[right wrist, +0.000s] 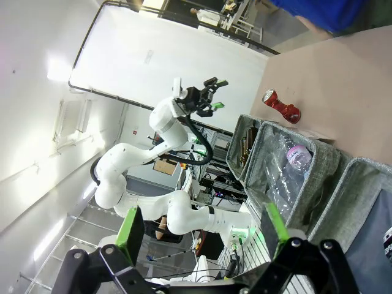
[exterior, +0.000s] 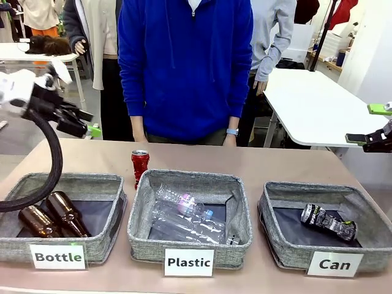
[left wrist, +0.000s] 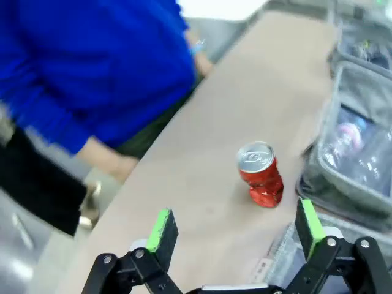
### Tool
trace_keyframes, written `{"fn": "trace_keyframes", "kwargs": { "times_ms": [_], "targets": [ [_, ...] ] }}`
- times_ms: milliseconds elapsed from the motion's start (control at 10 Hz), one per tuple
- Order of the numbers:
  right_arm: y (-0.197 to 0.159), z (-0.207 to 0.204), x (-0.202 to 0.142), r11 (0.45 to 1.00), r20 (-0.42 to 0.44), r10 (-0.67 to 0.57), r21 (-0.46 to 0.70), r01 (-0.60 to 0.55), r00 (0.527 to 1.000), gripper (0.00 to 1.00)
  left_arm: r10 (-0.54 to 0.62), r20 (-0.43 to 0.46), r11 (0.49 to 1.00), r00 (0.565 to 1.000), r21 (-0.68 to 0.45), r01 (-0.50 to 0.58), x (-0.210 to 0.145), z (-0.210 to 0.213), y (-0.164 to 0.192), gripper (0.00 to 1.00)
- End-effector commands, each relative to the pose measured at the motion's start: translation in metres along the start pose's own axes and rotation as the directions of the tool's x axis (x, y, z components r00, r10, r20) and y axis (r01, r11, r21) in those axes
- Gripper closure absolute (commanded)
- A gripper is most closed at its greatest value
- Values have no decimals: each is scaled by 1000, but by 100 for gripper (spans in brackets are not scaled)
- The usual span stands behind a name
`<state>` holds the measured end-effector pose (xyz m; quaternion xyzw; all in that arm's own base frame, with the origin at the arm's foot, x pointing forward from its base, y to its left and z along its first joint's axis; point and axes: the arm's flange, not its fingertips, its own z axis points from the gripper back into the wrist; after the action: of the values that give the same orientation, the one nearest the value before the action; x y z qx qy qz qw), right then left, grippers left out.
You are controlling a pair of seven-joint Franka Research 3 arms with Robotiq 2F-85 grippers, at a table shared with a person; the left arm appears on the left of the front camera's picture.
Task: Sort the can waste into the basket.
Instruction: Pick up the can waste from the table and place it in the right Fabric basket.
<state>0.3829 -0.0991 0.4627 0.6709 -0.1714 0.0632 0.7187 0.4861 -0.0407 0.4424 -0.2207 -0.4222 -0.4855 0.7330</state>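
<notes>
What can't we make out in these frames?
- Front view: lower part of the red can, partly behind the Plastic basket corner.
- Front view: print on the black can, too small to read.
- Front view: right claw, cut off by the right edge.
- Left wrist view: plastic bottles, smeared by blur.

Robot white and black, person (exterior: 184,67) in blue.
The left gripper (exterior: 90,122) and right gripper (exterior: 366,124) had green pads (exterior: 95,130); a thick black cable (exterior: 56,159) ran from the left arm (exterior: 15,86); the person wore a hoodie (exterior: 184,37) and watch (exterior: 231,131).

The left tool (exterior: 89,122) hangs raised, its jaws wide apart. The right tool (exterior: 367,124) is raised too, jaws apart.
</notes>
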Motion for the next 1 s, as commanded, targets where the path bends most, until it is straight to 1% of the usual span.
{"fn": "trace_keyframes", "kwargs": {
  "times_ms": [0,100,200,300,400,600,700,800,900],
  "targets": [
    [2,3,-1,1000,-13,16,4,-16,1000,0,-153,-39,973,987,-182,143,-12,-20,37,0],
    [2,3,-1,1000,-13,16,4,-16,1000,0,-175,-93,958,980,-245,148,-11,-28,44,0],
    [2,3,-1,1000,-13,16,4,-16,1000,0,-209,-178,915,962,-382,128,-12,-38,51,0],
    [2,3,-1,1000,-13,16,4,-16,1000,0,-114,-239,928,964,-371,18,-9,-53,61,0],
    [2,3,-1,1000,-13,16,4,-16,1000,0,-162,-107,949,981,-289,125,-26,-43,32,0],
    [2,3,-1,1000,-13,16,4,-16,1000,0,-162,-107,949,981,-289,125,-26,-43,32,0],
    [2,3,-1,1000,-13,16,4,-16,1000,0,-148,-163,939,976,-333,86,-27,-50,45,0],
    [2,3,-1,1000,-13,16,4,-16,1000,0,-198,-148,922,969,-364,133,-32,-69,47,0],
    [2,3,-1,1000,-13,16,4,-16,1000,0,-192,-136,911,972,-393,125,-35,-81,51,0]
  ]
}}
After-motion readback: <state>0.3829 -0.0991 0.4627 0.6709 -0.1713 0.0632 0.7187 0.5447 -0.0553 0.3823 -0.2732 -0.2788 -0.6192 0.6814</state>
